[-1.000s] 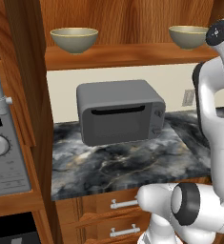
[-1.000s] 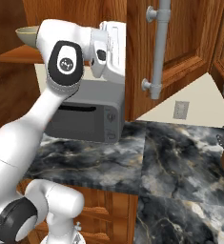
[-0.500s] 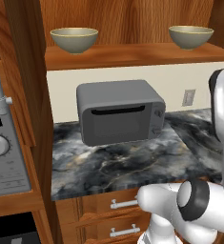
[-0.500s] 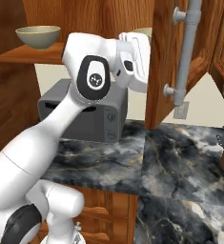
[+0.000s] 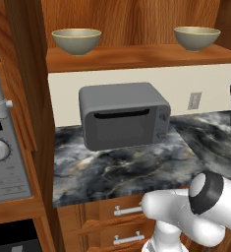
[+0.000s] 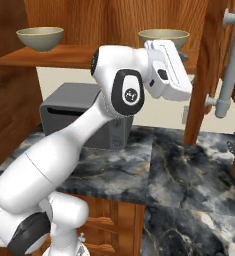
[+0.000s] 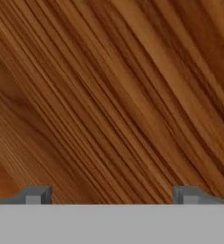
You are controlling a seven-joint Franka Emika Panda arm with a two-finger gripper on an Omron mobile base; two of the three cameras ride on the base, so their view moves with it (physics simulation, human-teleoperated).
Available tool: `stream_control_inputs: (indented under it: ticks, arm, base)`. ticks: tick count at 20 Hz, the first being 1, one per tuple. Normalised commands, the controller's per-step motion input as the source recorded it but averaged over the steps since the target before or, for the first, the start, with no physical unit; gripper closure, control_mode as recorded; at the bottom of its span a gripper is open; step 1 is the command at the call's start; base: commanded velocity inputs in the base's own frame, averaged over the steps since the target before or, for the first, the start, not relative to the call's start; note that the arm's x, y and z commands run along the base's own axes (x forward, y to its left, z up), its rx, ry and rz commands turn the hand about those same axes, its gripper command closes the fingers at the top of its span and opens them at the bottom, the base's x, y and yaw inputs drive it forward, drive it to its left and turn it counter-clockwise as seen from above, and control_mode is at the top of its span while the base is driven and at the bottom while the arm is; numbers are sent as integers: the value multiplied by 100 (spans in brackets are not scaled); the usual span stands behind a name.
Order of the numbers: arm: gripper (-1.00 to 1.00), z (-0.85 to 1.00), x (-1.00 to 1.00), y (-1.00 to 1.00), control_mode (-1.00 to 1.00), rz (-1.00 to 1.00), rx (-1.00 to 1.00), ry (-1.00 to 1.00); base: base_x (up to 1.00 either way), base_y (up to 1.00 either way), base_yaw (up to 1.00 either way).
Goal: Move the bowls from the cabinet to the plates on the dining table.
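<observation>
Since a second ago the arm has swung to the right across the right base view: its white hand, then partly hidden behind the cabinet door's edge at upper middle, now sits just before the right-hand bowl, and the left-hand bowl, then mostly hidden behind the arm, stands in plain sight. Both bowls are round, grey-olive outside with a pale yellowish rim, each upright on a small foot on the wooden shelf of the open cabinet, one near the shelf's left end and one near its right end (well apart from each other). Below the shelf a grey toaster oven stands toward the back of the marbled desk, unmoved. In the hand view the fingers stand spread wide, one tip at each lower side, with nothing between them and nothing touched; beyond them lies reddish-brown wood grain. The gripper holds no bowl.
</observation>
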Motion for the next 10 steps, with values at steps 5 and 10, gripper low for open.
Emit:
stream_control_inputs:
  ticks: [5, 10]
  arm:
    - [-100, 18, 3, -50, -100, 3, -8, -4]
    - [-100, 10, 7, -45, -100, 6, -5, -3]
  base:
    - [0, 0, 0]
    - [0, 0, 0]
